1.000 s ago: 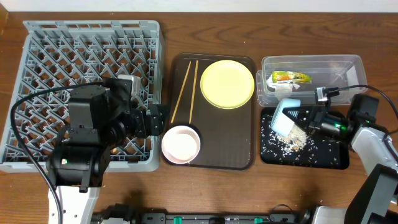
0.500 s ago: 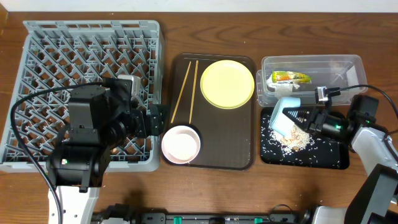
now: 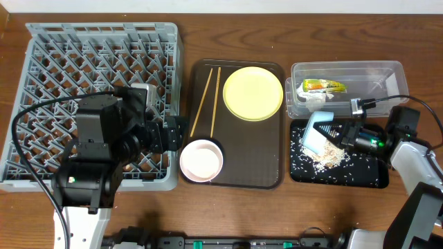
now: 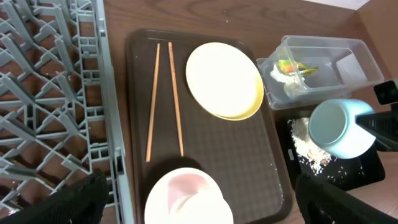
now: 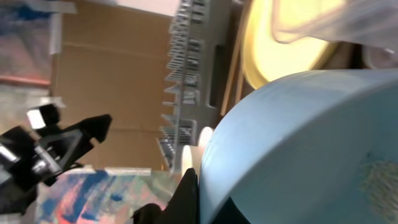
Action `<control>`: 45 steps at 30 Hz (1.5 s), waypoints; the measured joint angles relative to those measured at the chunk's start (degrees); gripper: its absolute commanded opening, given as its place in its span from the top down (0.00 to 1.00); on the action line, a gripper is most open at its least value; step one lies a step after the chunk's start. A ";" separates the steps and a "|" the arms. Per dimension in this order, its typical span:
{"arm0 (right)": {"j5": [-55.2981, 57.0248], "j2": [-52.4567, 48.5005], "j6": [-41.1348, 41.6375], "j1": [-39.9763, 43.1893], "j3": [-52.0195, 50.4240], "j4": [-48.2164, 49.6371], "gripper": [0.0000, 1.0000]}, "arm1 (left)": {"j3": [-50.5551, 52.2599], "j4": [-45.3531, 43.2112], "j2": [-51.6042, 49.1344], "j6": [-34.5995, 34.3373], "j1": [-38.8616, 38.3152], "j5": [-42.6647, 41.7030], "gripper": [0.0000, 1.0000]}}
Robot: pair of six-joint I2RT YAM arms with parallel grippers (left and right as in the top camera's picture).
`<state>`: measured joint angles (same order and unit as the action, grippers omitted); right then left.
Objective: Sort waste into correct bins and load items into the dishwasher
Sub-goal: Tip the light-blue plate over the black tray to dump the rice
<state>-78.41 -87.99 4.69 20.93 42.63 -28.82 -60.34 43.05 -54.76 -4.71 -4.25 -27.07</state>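
Note:
My right gripper (image 3: 340, 131) is shut on the light blue cup (image 3: 318, 131) and holds it tipped over the black tray (image 3: 367, 173), where crumbs (image 3: 325, 154) lie in a pile. The clear tub (image 3: 377, 72) holds the snack wrapper (image 3: 322, 86) and the tissue (image 3: 311, 99). The yellow plate (image 3: 252, 92), two chopsticks (image 3: 205, 100) and the white-pink bowl (image 3: 201, 160) lie on the brown tray (image 3: 256, 152). My left gripper (image 4: 199, 202) is open above the white-pink bowl (image 4: 186, 196), beside the grey dish rack (image 3: 83, 62). I can make out the cup.
The rack fills the table's left side. The brown tray lies in the middle, between the rack and the two bins on the right. Bare wood shows along the back and front edges. The right arm's cable (image 3: 387, 98) loops over the tub's front right corner.
My right gripper has turned the blue cup slightly over the black tray, and the crumbs at its mouth now lie on the tray. The left arm has not moved.

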 measured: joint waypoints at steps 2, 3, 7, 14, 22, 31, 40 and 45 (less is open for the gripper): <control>0.28 0.02 0.35 0.00 0.00 -0.13 0.99 | 0.00 -0.02 0.00 0.00 0.00 0.00 0.04; 0.61 0.02 0.48 0.00 0.00 -0.17 0.99 | 0.00 -0.02 0.00 0.00 0.00 0.00 0.04; -3.21 0.00 -3.69 -0.52 -0.02 -0.24 0.99 | 0.00 0.00 0.00 0.00 0.00 0.00 0.04; -0.24 0.02 -3.15 -1.88 -0.02 -0.31 0.99 | 0.00 0.00 0.00 0.00 0.00 0.00 0.04; 4.04 0.02 0.22 -4.07 -0.09 -0.15 0.99 | 0.00 -0.02 0.00 0.00 0.00 0.00 0.04; 1.73 0.02 -0.72 -4.94 -0.15 2.01 0.99 | 0.00 0.00 0.00 0.00 0.00 0.00 0.04; 1.44 0.04 4.09 -6.16 -0.13 5.42 0.99 | 0.00 -0.02 0.00 0.00 0.00 0.00 0.04; 3.08 0.07 6.60 -7.48 -0.13 5.92 0.99 | 0.00 -0.02 0.00 0.00 0.00 0.00 0.04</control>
<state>-75.33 -87.92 11.29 13.45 42.50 -22.90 -60.34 43.03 -54.76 -4.71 -4.25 -27.07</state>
